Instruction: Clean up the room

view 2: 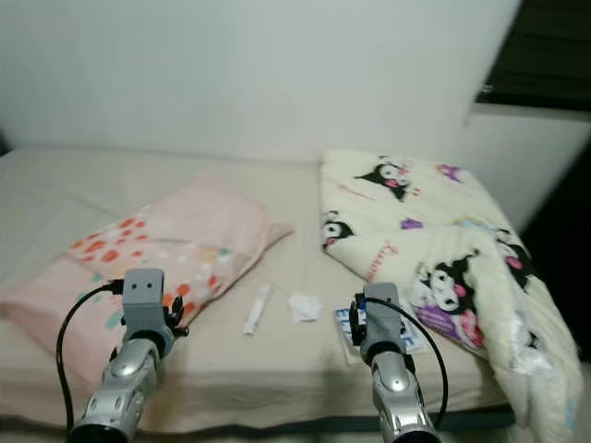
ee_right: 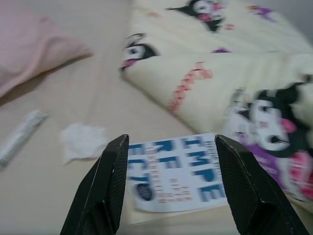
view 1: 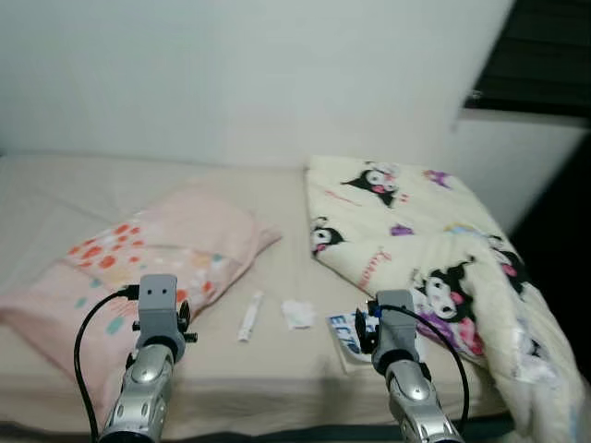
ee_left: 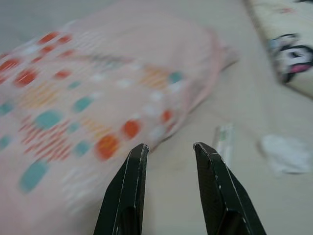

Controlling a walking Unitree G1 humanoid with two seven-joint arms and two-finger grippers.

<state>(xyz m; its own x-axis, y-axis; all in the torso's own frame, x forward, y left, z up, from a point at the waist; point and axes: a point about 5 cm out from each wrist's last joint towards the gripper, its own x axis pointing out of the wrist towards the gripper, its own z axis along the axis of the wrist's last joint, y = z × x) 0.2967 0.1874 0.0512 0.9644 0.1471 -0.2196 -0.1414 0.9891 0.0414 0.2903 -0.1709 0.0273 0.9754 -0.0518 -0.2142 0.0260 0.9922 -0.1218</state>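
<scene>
Left gripper (ee_left: 168, 147): I see its jaws parted by a narrow gap, empty, touching nothing. It hovers above the bed (view 1: 277, 369) at the near edge of the pink pillow (view 1: 148, 254), with the pillow's dotted cover just beyond the fingertips.

Right gripper (ee_right: 171, 142): I see the jaws spread wide, empty, poised over a white leaflet (ee_right: 178, 171) with blue lettering. The fingers frame the leaflet without touching it.

Items on the bed, as I count them:
- Pink pillow, on my left half, lying flat, with orange and teal spots near its front.
- Small white tube (view 1: 250, 316), beside the pillow's right corner, lying flat on the sheet.
- Crumpled white tissue (view 1: 297, 313), just right of the tube, apart from it.
- Leaflet, right of the tissue, its far edge close to the blanket; the right arm covers part of it in the head views.
- Cream cartoon-print blanket (view 1: 416, 240), on the right half, bunched and draping over the bed's right edge.

Hard to read: the leaflet's print is blurred, as is the tube's label. The blanket's lower right end is cut off by the frame.
</scene>
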